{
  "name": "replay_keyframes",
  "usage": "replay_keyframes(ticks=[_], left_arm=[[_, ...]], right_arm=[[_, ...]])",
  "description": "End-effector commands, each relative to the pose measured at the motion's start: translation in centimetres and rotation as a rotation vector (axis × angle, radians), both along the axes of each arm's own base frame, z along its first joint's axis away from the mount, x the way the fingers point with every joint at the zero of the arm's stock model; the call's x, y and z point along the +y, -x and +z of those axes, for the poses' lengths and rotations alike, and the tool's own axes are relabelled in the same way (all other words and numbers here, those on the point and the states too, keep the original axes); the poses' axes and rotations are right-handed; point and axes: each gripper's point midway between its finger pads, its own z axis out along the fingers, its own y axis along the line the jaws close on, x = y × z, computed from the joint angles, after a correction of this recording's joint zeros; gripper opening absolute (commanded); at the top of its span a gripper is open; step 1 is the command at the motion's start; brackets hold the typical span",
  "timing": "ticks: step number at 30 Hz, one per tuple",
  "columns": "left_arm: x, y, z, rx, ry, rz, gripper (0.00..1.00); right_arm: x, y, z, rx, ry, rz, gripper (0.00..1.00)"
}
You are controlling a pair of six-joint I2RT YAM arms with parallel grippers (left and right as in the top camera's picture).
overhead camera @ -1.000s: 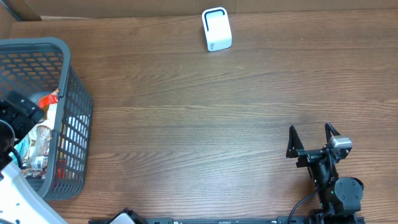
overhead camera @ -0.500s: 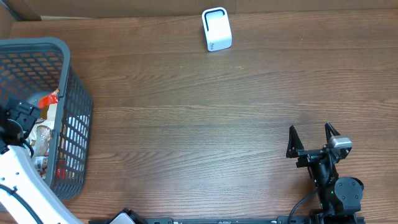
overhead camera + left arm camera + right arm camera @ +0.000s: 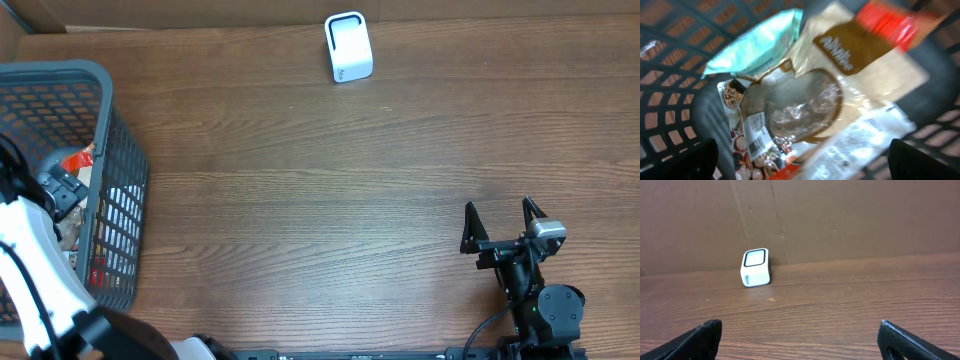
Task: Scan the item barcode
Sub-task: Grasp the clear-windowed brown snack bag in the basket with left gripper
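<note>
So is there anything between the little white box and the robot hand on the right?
No, nothing. Between the white scanner and the right gripper there is only bare wooden table, seen in both the overhead and right wrist views.

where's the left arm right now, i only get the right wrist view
observer: The left gripper is moving down over a grey basket on the robot's left side.
operator: anything in that basket
observer: Snack packets. A tan pouch with a clear window lies on top, and a teal bag is beside it.
operator: any barcode showing
observer: Yes, a white barcode label faces up by the pouch's lower-left edge. The jaws stand wide open, with no packet gripped.
</note>
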Motion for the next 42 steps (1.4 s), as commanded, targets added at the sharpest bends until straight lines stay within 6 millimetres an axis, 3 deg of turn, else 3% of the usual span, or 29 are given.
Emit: replay_keyframes(ticks=[1,6,11,17,29,31,38,42], left_arm=[[0.6,0.6,-1.8,0.115,-0.008,-0.076,1.0],[0.7,0.4,-3.9,0.182,0.029,-0.134,1.0],[1.1,1.8,-5.5,0.259,0.006,-0.12,1.0],[0.6,1.2,-7.4,0.279,-0.01,-0.21,1.0],[2.7,2.0,-7.3,0.321,-0.091,-0.183,0.99],[3.0,1.7,-7.6,0.333,-0.098,-0.213,0.93],[3.9,2.0,-11.0,0.43,-0.082,-0.22,0.9],[4.2,1.5,-12.7,0.424,-0.07,-0.196,0.8]], right_arm=[[-0.1,0.0,-0.1,-0.005,-0.007,-0.009,1.0],[-0.1,0.0,-0.1,-0.005,-0.007,-0.009,1.0],[-0.1,0.0,-0.1,-0.005,-0.007,-0.009,1.0],[-0.1,0.0,-0.1,-0.005,-0.007,-0.009,1.0],[-0.1,0.0,-0.1,-0.005,-0.007,-0.009,1.0],[-0.1,0.0,-0.1,-0.005,-0.007,-0.009,1.0],[-0.1,0.0,-0.1,-0.005,-0.007,-0.009,1.0],[-0.1,0.0,-0.1,-0.005,-0.007,-0.009,1.0]])
